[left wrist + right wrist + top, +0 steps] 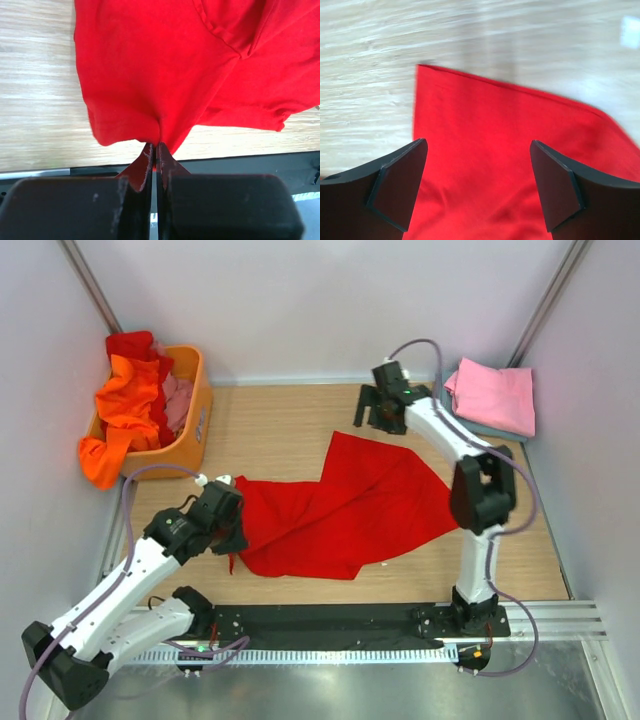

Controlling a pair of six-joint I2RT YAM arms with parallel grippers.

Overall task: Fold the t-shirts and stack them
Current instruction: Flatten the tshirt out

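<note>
Top external: red shirt (pixel 350 505) spread for folding.
Left gripper (pixel 156 146): clamped on its left edge as anchor.
Right gripper (pixel 479 145): held wide above far corner.

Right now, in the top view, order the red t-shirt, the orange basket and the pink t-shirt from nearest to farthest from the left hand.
1. red t-shirt: pinched in the left hand, spread across the middle.
2. orange basket: far-left corner, beyond the hand.
3. pink t-shirt: far-right corner, on the opposite side.
</note>
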